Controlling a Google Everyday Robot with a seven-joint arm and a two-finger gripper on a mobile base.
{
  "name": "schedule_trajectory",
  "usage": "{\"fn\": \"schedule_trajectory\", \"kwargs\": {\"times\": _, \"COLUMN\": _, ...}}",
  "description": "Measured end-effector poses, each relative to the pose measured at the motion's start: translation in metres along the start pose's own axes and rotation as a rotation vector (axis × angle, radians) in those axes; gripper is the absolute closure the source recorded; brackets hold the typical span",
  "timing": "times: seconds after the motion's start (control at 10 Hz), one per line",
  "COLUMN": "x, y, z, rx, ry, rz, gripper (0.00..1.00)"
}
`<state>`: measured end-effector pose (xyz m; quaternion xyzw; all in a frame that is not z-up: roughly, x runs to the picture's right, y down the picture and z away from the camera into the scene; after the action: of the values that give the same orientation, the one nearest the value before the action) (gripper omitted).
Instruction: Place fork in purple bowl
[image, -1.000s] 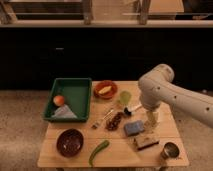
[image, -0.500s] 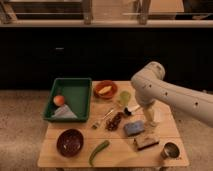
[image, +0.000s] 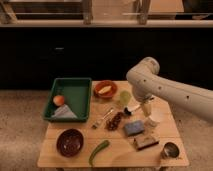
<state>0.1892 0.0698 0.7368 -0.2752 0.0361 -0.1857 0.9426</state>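
The fork (image: 103, 119) lies pale and thin on the wooden table (image: 120, 156), just left of a dark bunch of grapes. Near the front left corner sits the purple bowl (image: 70, 142), glossy, dark and with nothing in it. My gripper (image: 148, 116) hangs from the white arm over the right half of the table. It points down beside the white-handled tool (image: 132, 109), well to the right of the fork and far from the bowl. It stands open and holds nothing.
A green tray (image: 75, 92) at the back left holds an orange fruit and a grey cloth. Also on the table are an orange bowl (image: 105, 90), grapes (image: 116, 120), a green chilli (image: 99, 151), a blue sponge (image: 134, 128), a brown block (image: 146, 142) and a metal cup (image: 170, 150).
The arm has swung left, carrying its elbow and the gripper further in over the table. Nothing on the table has moved.
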Motion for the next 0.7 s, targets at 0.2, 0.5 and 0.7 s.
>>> {"fn": "schedule_trajectory", "kwargs": {"times": 0.2, "x": -0.001, "y": -0.012, "z": 0.000, "rx": 0.011, "ry": 0.003, "rz": -0.021, "gripper": 0.20}}
{"fn": "schedule_trajectory", "kwargs": {"times": 0.5, "x": 0.002, "y": -0.022, "z": 0.004, "rx": 0.012, "ry": 0.007, "rz": -0.048, "gripper": 0.20}}
{"fn": "schedule_trajectory", "kwargs": {"times": 0.7, "x": 0.013, "y": -0.020, "z": 0.010, "rx": 0.007, "ry": 0.010, "rz": -0.063, "gripper": 0.20}}
